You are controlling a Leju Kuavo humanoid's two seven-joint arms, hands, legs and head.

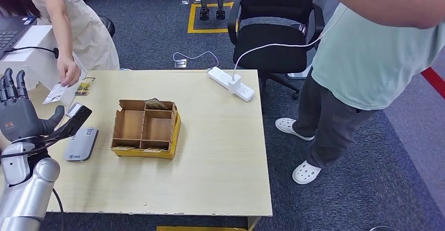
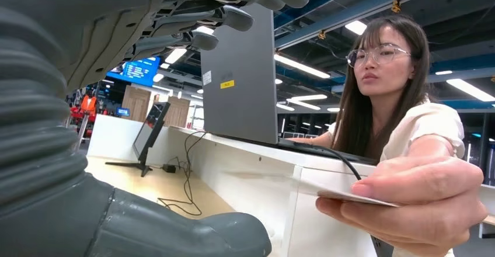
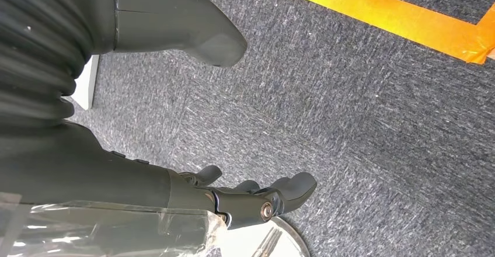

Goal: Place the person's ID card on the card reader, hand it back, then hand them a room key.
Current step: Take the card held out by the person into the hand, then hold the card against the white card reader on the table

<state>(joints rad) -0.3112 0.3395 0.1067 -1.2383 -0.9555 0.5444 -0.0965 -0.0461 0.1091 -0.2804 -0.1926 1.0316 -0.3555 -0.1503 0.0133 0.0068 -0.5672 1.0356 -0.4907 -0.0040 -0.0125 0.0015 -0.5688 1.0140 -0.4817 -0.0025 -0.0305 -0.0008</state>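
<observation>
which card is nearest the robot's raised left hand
The white card held out by the person's hand, just off the table's left edge near the left hand. The brownish printed card lies flat on the table, farther away.

I see the pale ID card [image 1: 54,93] pinched flat in the person's hand [image 1: 69,71] over the table's far left corner, the grey card reader [image 1: 82,143] lying flat near left, room keys [image 1: 155,104] tucked in the cardboard tray [image 1: 146,128].

The robot's left arm [image 1: 26,194], at the lower left of the head view, is a smooth silver tube with a thin black cable along it. Its left hand [image 1: 21,116] is dark grey with black fingers. The right hand [image 3: 175,111] has a ribbed grey cover, a thick grey thumb and dark fingers with a small silver screw.
</observation>
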